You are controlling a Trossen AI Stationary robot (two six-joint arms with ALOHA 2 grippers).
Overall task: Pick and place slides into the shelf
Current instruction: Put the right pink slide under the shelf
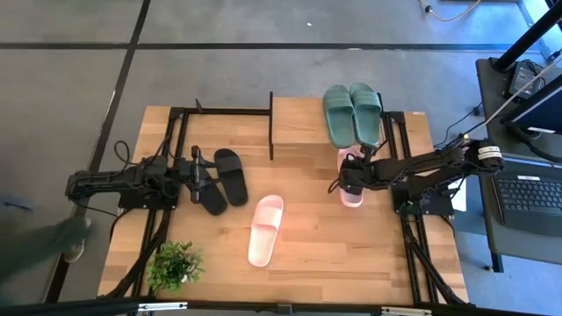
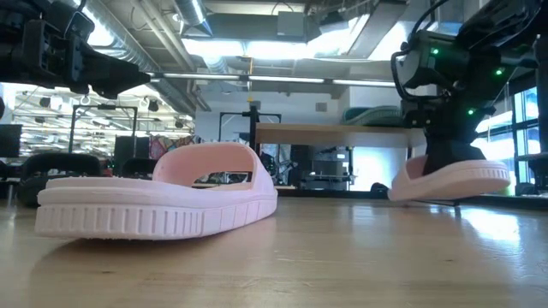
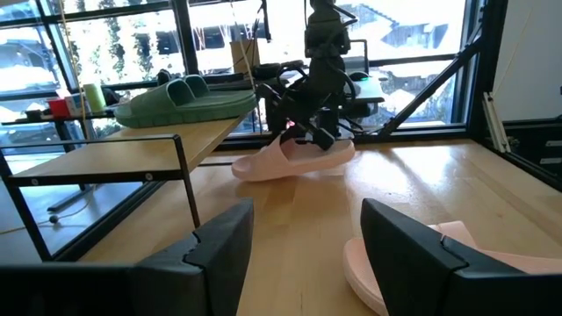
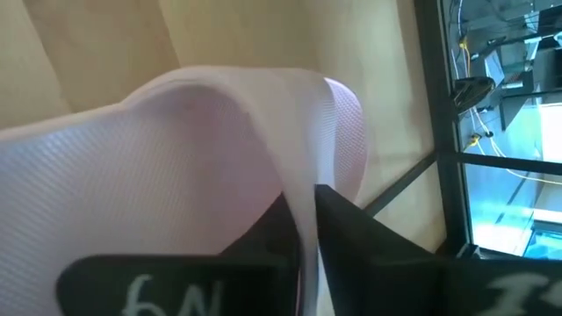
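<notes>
Shelf (image 1: 303, 130) stands at table (image 1: 307, 254) back edge, green pair (image 1: 352, 112) on its top board, right end. Black pair (image 1: 221, 178) lies on table left, w/ left claw (image 1: 204, 175) over it, fingers half open, holding nothing. One pink slide (image 1: 265, 230) lies loose mid-table. Other pink slide (image 1: 350, 189) sits just in front of shelf, tilted, heel end raised; right claw (image 1: 353, 176) pinches its strap (image 4: 299, 149) btwn nearly closed fingers.
</notes>
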